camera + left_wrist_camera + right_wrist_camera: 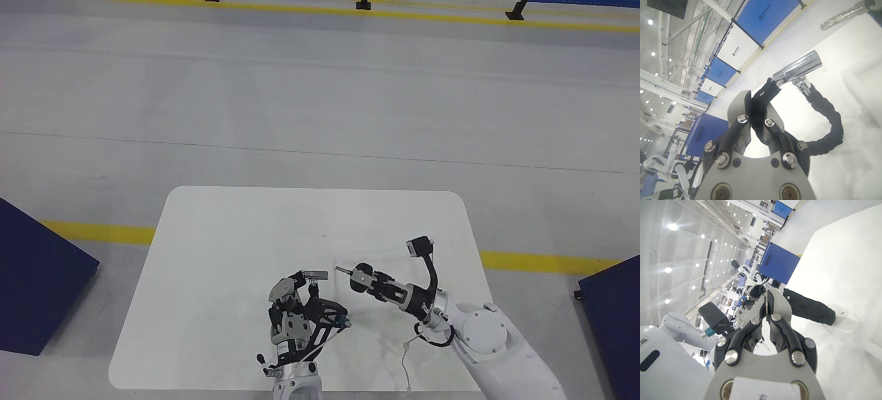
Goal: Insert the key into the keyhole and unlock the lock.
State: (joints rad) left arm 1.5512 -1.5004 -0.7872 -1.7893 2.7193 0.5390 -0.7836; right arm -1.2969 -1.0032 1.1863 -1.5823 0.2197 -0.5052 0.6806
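The lock is a chrome cylinder [800, 66] with a black fabric-covered cable loop [829, 115]. My left gripper [755, 100] is shut on the cable just below the cylinder and holds it above the white table [220, 230]. My right gripper [767, 291] is shut on the flat metal key [766, 306], seen edge-on between its pads. In the left wrist view the key blade [840, 16] points toward the cylinder's open end, a short gap away. From above, the key tip [343, 269] sits just right of the cylinder [315, 274], with the left gripper [300, 290] and right gripper [358, 276] close together.
Both arms work near the table's front edge; the rest of the tabletop is bare but for a shallow white tray. Dark blue panels stand off the table at the left [30, 270] and right [610, 290]. A thin white wire [407, 362] lies by the right arm's base.
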